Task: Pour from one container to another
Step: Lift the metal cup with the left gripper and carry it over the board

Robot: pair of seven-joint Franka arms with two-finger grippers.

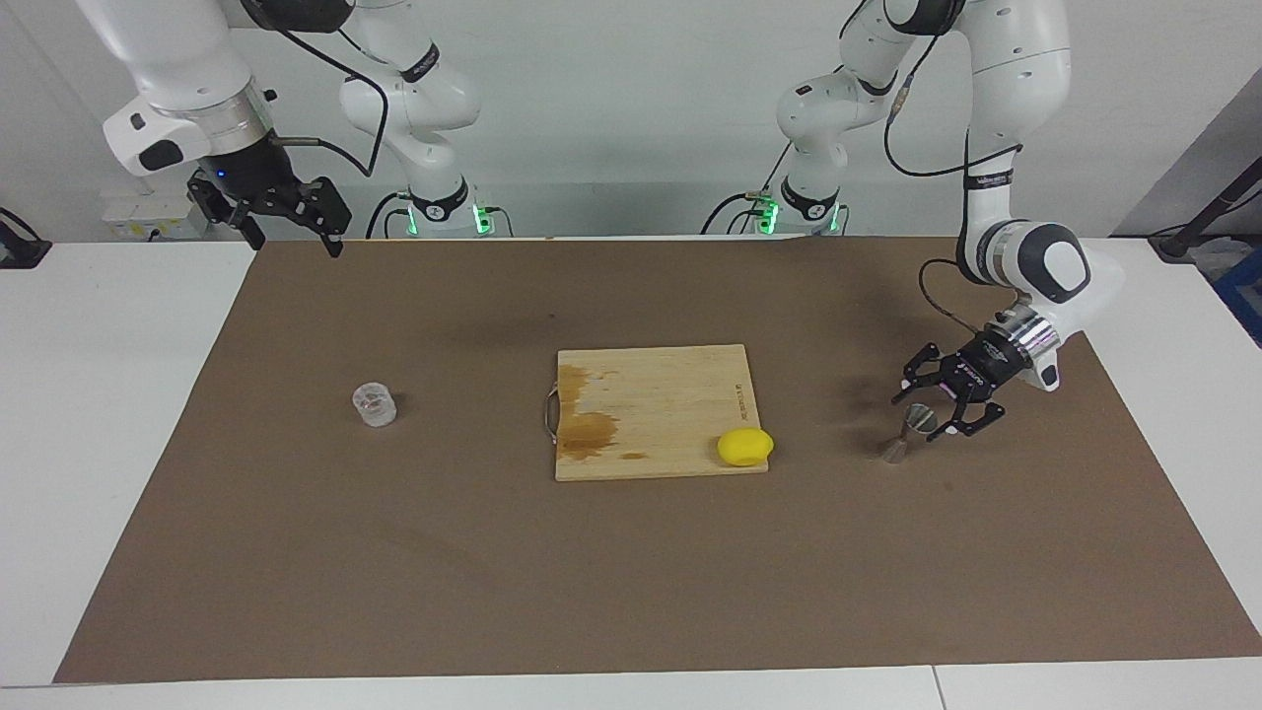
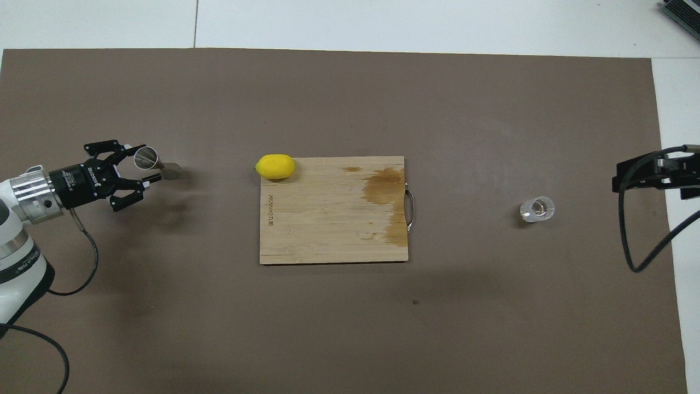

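Fingertips of the left gripper (image 1: 925,414) sit on either side of the metal jigger (image 1: 911,432) at its upper cone, narrowed about it; actual contact cannot be made out. Jigger stands upright on the brown mat (image 1: 631,592), toward the left arm's end of the table. Right gripper (image 1: 293,237) hangs with jaws apart, holding nothing, over the mat's edge by its own base. Clear cup (image 1: 375,404) stands on the mat well apart from it, beside the cutting board (image 1: 656,394).
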